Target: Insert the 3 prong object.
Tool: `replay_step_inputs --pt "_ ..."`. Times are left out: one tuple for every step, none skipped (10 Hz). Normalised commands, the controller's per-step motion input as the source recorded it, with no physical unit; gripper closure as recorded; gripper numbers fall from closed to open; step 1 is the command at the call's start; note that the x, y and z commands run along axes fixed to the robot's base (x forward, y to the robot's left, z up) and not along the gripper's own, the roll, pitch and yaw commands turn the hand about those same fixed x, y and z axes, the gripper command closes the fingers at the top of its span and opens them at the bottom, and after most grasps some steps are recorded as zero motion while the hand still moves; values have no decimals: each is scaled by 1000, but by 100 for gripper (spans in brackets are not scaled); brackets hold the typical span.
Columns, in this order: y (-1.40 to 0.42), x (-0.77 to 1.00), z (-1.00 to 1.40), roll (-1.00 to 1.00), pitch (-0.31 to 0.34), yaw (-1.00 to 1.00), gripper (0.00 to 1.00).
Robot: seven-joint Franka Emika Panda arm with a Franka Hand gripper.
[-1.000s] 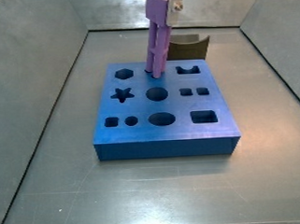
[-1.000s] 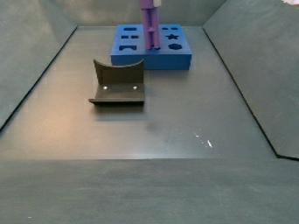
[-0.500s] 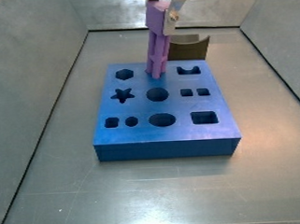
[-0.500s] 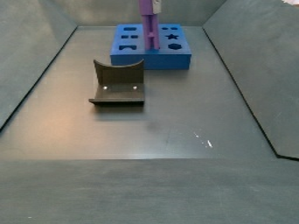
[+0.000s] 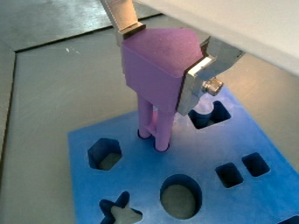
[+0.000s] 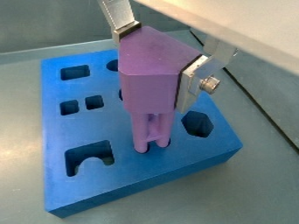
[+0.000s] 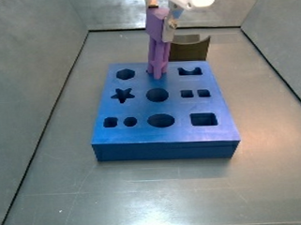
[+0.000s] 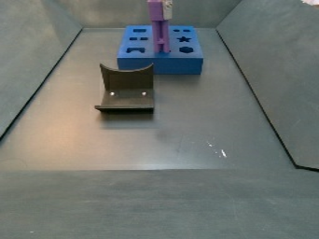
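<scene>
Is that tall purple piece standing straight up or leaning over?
Upright. The 3 prong object stands vertical on the blue block, prong tips at its surface, with the gripper clamped on its top.

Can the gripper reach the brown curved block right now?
Probably not yet: the gripper is shut on the 3 prong object, its prongs down at the blue block. The brown curved block itself lies uncovered on the floor.
</scene>
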Motion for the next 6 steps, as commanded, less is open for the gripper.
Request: replay_step_inputs --pt "0 0 -337 201 -16 43 100" --pt "0 0 -337 227 -16 54 100" --pt "0 -20 -366 254 -39 94 100" --pt "0 -103 -454 189 -146 77 100" --pt "0 -120 -197 -57 -236 0 100" --pt "29 0 -43 -37 -51 0 100"
